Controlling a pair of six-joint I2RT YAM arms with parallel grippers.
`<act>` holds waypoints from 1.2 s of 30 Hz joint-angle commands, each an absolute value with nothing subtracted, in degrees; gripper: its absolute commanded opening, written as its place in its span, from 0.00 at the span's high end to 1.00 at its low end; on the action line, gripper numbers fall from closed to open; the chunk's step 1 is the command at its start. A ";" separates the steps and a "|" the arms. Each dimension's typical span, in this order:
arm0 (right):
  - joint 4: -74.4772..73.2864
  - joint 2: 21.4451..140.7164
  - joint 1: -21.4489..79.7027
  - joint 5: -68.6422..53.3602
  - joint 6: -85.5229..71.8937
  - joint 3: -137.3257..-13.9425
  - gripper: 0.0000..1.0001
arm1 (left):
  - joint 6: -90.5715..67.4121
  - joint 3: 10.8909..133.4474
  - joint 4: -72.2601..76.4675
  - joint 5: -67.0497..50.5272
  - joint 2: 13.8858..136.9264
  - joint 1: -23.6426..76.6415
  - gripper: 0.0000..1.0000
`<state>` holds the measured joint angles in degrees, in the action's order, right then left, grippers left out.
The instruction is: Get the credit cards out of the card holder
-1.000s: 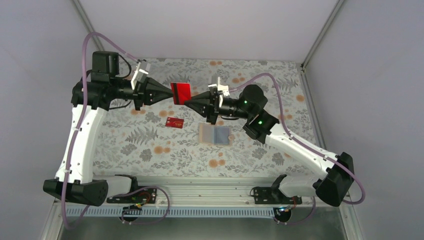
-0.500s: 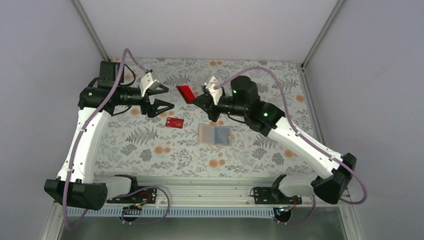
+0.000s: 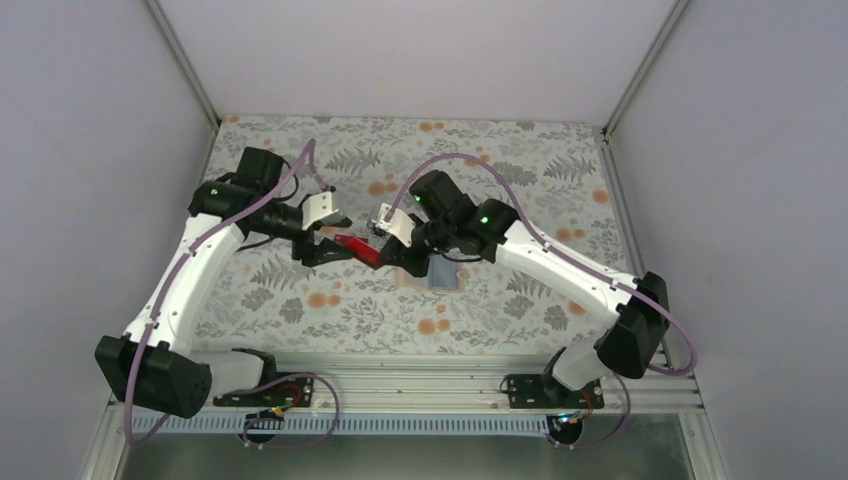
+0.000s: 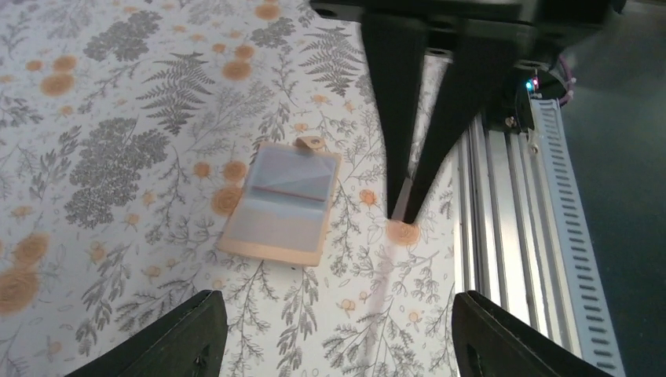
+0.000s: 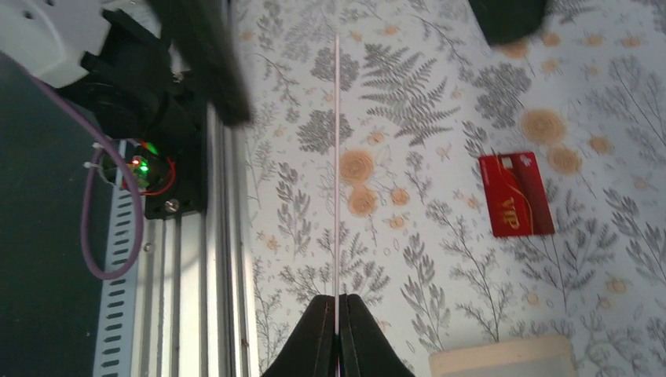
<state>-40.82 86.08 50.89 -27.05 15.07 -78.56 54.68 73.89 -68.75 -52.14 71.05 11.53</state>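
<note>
Credit card pinched edge-on in right jaws, clear of table.

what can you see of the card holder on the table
The card holder lies open and flat on the floral-patterned table, its two pale blue-grey inner panels facing up inside a tan border that looks like leather. A small tan tab sticks out of one end. A thin reddish line crosses near the fold, perhaps a card's edge. Nothing but the table touches it.
</note>
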 commanded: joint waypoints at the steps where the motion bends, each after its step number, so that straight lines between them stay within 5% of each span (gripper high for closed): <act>1: -42.53 85.85 53.86 -29.72 17.74 -82.18 0.96 | 53.60 74.08 -63.79 -53.33 71.57 13.49 0.41; 4: -42.04 85.61 55.00 -28.51 17.46 -82.66 0.96 | 54.55 75.18 -65.16 -56.15 72.25 13.62 0.88; 5: -41.33 85.00 55.00 -28.12 17.33 -82.39 0.96 | 55.25 74.96 -65.69 -56.95 72.03 13.62 0.96; 14: -31.27 77.01 52.31 -30.66 14.84 -77.78 0.92 | 51.03 79.14 -66.23 -64.84 68.84 13.55 0.98; 17: -22.32 71.58 49.04 -29.93 11.06 -71.09 0.26 | 44.18 83.32 -64.72 -68.91 68.86 13.16 0.98; 18: -17.72 69.60 47.24 -31.48 9.45 -67.83 0.15 | 41.30 84.87 -63.54 -69.51 68.72 12.71 0.98; 21: -2.52 65.22 43.54 -38.75 2.34 -59.50 0.01 | 34.12 89.64 -60.56 -70.12 68.83 11.81 0.98; 26: 25.76 62.18 43.83 -43.95 -12.38 -51.68 0.04 | 32.24 92.32 -60.39 -75.89 69.38 11.79 0.98; 29: 31.66 62.87 45.82 -42.53 -15.79 -50.90 0.18 | 31.77 92.05 -59.86 -75.98 69.40 11.78 0.98; 33: 32.40 64.01 46.60 -41.06 -16.48 -51.77 0.48 | 31.86 91.50 -59.76 -76.76 69.29 11.78 0.98; 36: 30.15 64.95 46.89 -40.83 -15.86 -53.61 0.83 | 32.31 91.22 -59.94 -77.16 69.05 11.79 0.98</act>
<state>26.20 63.96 46.15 -40.99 -14.02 -51.51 32.67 91.59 -60.88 -74.17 69.43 11.97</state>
